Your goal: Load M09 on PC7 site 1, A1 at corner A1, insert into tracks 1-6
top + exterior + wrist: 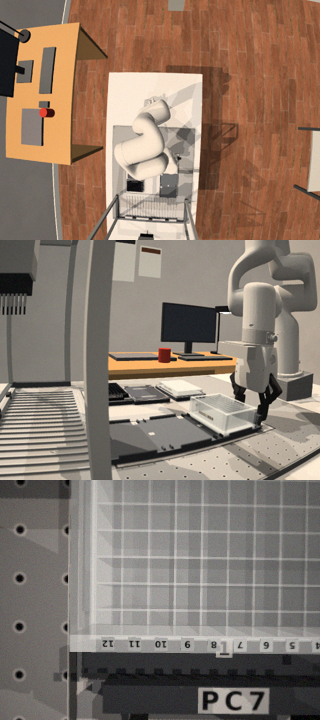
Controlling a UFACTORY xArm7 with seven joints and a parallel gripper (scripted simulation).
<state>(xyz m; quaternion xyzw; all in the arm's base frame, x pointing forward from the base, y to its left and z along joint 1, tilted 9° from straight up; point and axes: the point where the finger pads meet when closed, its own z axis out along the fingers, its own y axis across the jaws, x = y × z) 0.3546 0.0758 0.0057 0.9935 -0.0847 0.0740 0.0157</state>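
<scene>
Gripper [254, 401] points straight down from a folded arm, fingers spread wide and holding nothing, straddling the handle end of carrier PC7 [165, 432]. Just beyond the fingers, clear deep-well block M09 [222, 413] sits on the carrier's nearest site.

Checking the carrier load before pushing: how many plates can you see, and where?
3. The deep-well block M09 sits on the carrier PC7 at the handle end; a white plate and a dark plate sit in nests behind, the latter partly hidden.
</scene>
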